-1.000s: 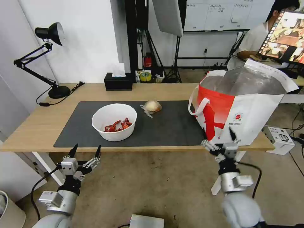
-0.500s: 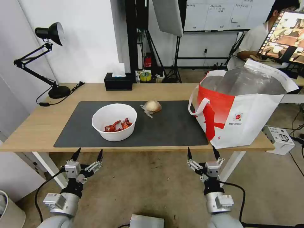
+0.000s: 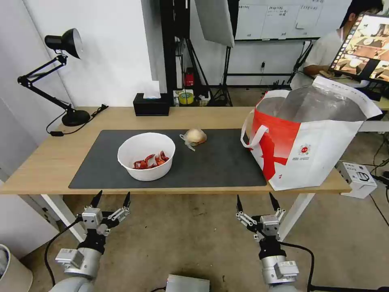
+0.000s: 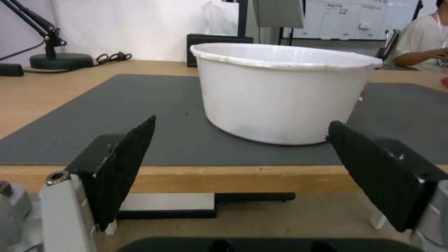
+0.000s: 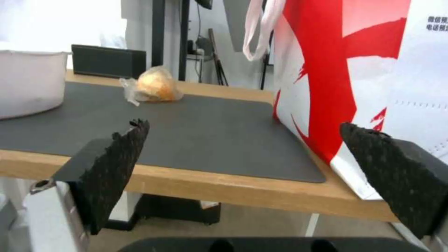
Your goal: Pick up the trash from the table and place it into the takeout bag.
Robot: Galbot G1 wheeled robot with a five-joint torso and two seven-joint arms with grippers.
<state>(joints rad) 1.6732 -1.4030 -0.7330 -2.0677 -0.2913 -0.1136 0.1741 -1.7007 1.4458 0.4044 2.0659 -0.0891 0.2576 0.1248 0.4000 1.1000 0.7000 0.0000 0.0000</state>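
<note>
Currently between pickups: left claw (image 3: 111, 197) held spread and empty in front of the tabletop (image 3: 48, 162) edge; white bowl (image 3: 146, 155), then beige ball (image 3: 195, 136), sitting left of takeout bag (image 3: 312, 134); right claw (image 3: 255, 200) likewise agape, empty. Next move likely needs a rim grasp.

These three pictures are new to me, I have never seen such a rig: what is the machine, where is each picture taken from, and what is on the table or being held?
This is a wheeled robot with two arms. The wide picture comes from a camera on its head, looking down at the table. The other two come from cameras on its wrists, each looking out between the black fingers of that arm's own hand.

On the dark mat stand a white bowl with red shells in it and a beige ball wrapped in clear film. A large white and red bag stands open at the table's right end.

The left hand and the right hand are both held open in front of the table's front edge, holding nothing.
</note>
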